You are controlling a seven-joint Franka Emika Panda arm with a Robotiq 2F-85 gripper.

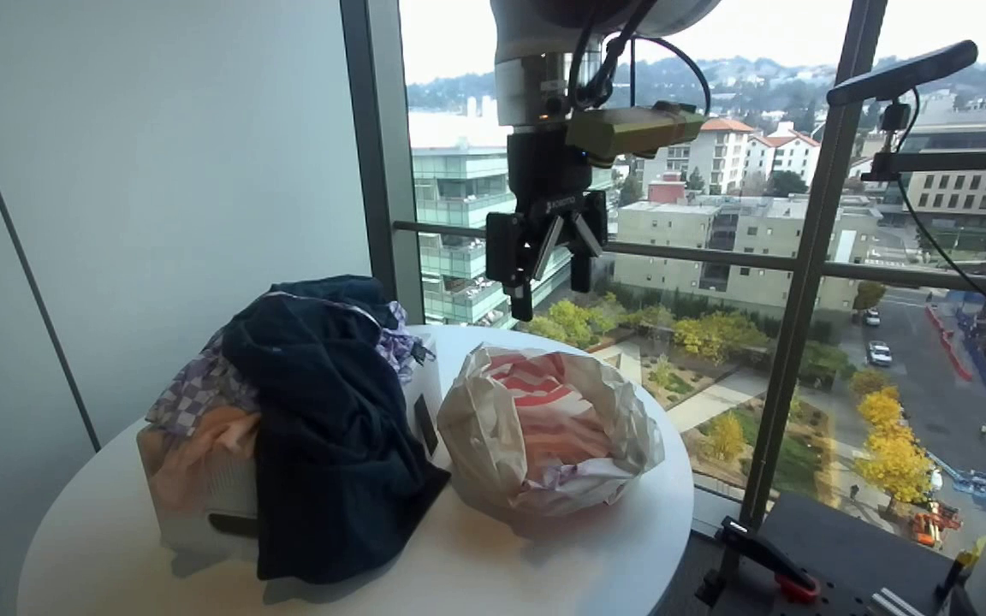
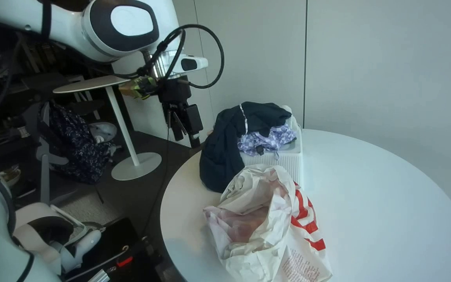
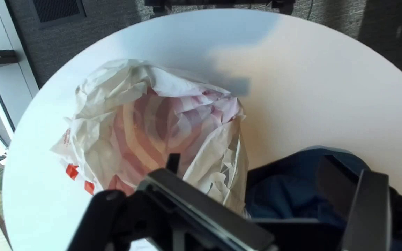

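My gripper is open and empty, hanging above the table. It also shows in an exterior view and in the wrist view. A crumpled white bag with red stripes stands on the table with its mouth open upward. It also shows in an exterior view and in the wrist view. A dark navy cloth is draped over a white box beside the bag and hangs to the tabletop. A purple checkered cloth and a peach cloth also lie on the box.
The round white table carries the bag and box. A pale wall stands behind the box, and window frames stand beside the table. A second small table, a dark patterned backpack and a headset are near the arm's side.
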